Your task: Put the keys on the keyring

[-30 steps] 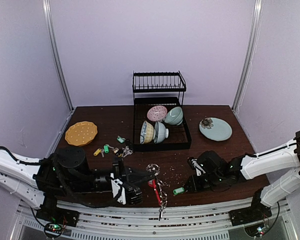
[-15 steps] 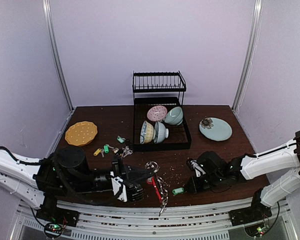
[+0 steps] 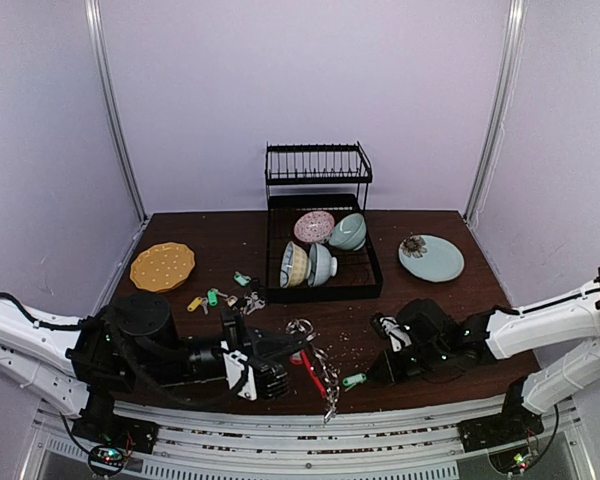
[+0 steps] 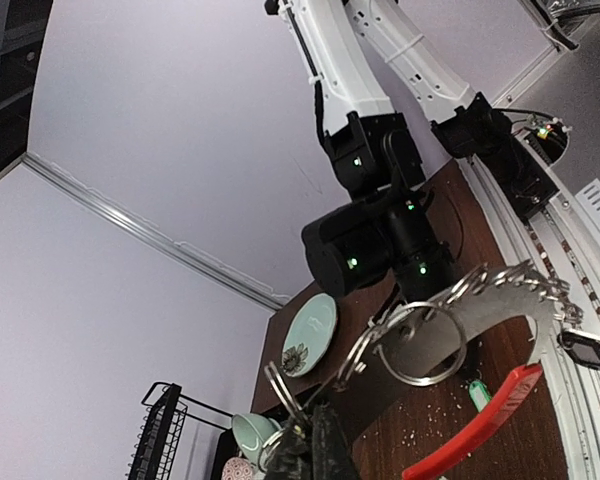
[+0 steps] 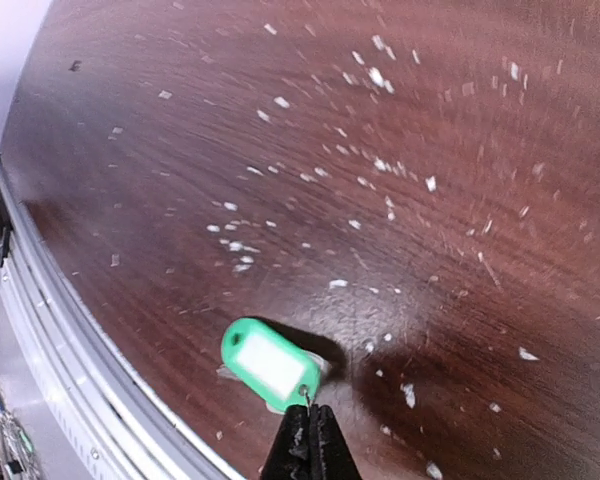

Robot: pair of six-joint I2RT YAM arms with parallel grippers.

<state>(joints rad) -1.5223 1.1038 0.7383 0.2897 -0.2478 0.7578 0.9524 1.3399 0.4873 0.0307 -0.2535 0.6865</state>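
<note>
Both grippers are closed tight. The left gripper [image 4: 315,440] pinches the keyring [image 4: 480,305] by its rim and holds it up over the near middle of the table [image 3: 450,320]. The red sleeve [image 4: 475,438] is on the ring's lower side, and small split rings [image 4: 420,345] hang along it. Just to the right of the keyring, the right gripper [image 5: 308,432] has its fingertips pressed together on the little loop at the end of the green-tagged key [image 5: 268,364]. That key sits low by the table's near edge, and it is unclear whether it is lifted off the wood. The loose keys [image 3: 223,298] lie in a small cluster farther back on the left, near the left front corner of the dish rack [image 3: 323,262] and well apart from both grippers.
</note>
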